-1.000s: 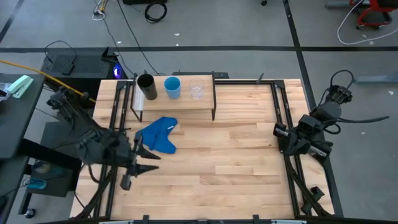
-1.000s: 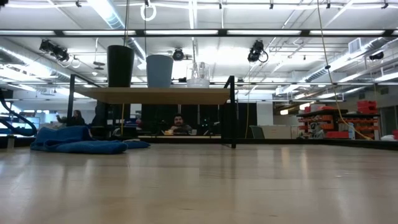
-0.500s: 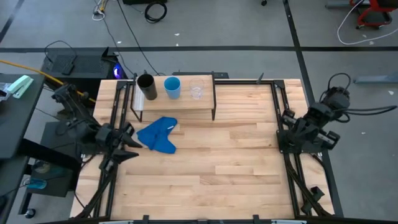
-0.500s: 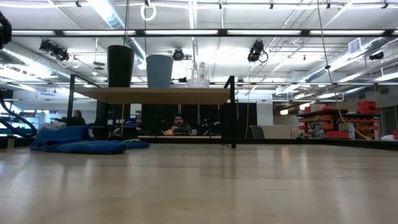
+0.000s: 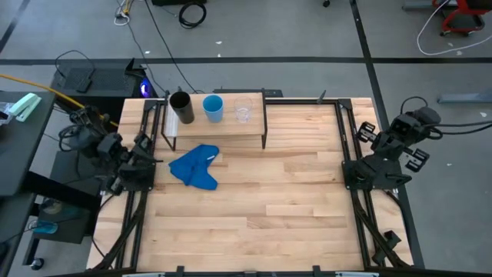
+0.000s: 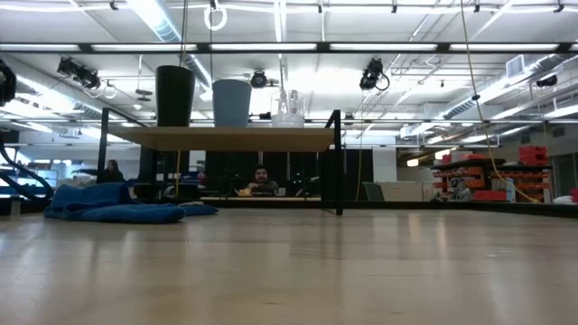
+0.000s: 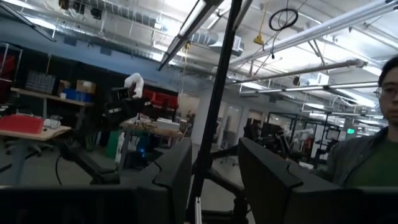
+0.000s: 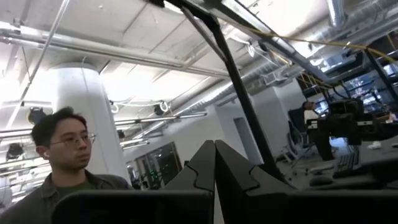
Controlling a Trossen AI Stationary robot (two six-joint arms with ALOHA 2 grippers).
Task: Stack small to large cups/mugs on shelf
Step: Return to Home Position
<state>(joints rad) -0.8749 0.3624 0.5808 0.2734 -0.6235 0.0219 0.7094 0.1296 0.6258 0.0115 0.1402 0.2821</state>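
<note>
Three cups stand upright in a row on the shelf (image 5: 217, 128) at the table's far side: a black cylinder (image 5: 181, 106), a light blue cup (image 5: 214, 107) and a small clear cup (image 5: 244, 112). In the low view the black cup (image 6: 174, 95), the blue cup (image 6: 232, 102) and the clear cup (image 6: 288, 108) rest by their bases on the board (image 6: 226, 137). My left arm (image 5: 123, 158) is folded back at the table's left edge, its gripper (image 7: 211, 180) open and tilted up into the room. My right arm (image 5: 392, 150) is folded back at the right edge, its gripper (image 8: 214, 171) shut and empty.
A crumpled blue cloth (image 5: 196, 167) lies on the tabletop in front of the shelf, toward the left. Black frame rails (image 5: 350, 146) run along both table sides. A person (image 8: 68, 162) shows in the room beyond in both wrist views.
My left gripper has drawn back from the tabletop beside the cloth toward the table's left edge and tipped upward, staying open. My right gripper has pulled back toward the right edge and tipped up a little. The cups and the cloth have not moved.
</note>
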